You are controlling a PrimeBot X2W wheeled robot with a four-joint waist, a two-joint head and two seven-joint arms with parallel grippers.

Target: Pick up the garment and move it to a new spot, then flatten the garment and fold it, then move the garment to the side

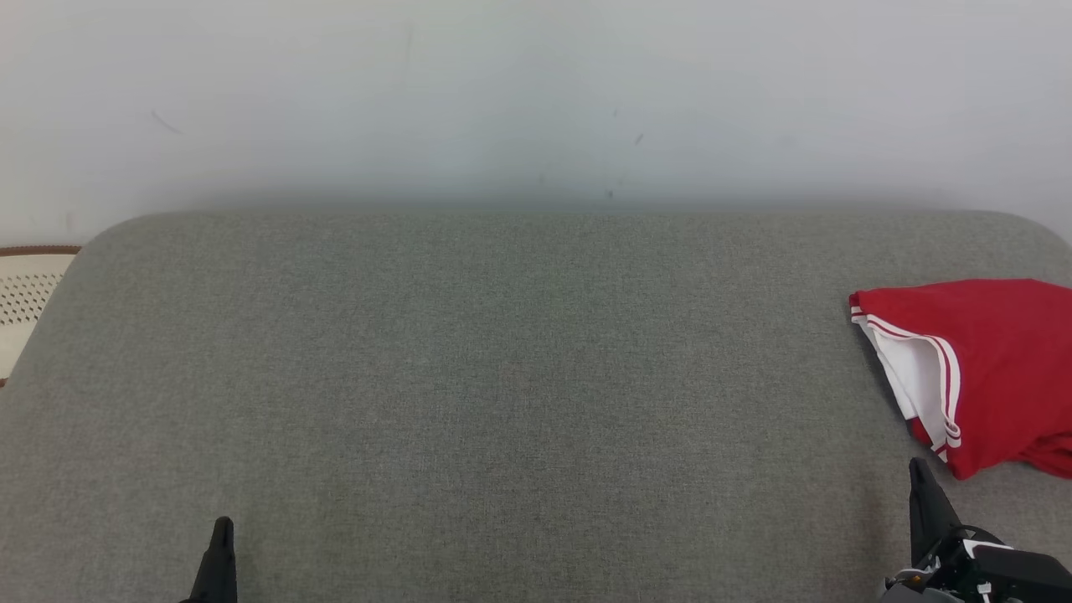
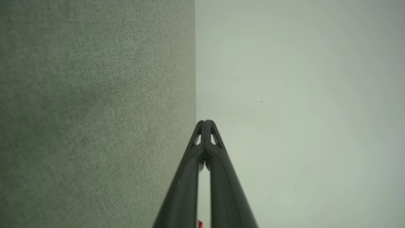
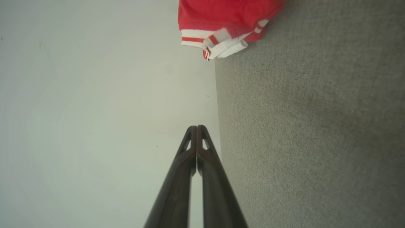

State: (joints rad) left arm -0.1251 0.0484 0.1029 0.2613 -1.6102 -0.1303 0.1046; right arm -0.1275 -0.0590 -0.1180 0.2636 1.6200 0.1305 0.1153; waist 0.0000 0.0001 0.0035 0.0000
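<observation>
left tool closed, empty; right tool closed, empty | red garment on grey cushion, right edge

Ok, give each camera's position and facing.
Head view: on the head, facing forward and down at the grey fabric surface, white wall and red garment with white trim; left gripper and right gripper below.
Left wrist view: left wrist, along shut fingers toward the wall.
Right wrist view: right wrist, likewise; shares the garment with the head view.

Grey fabric-covered surface, plain pale wall behind, perforated cream object at left edge
</observation>
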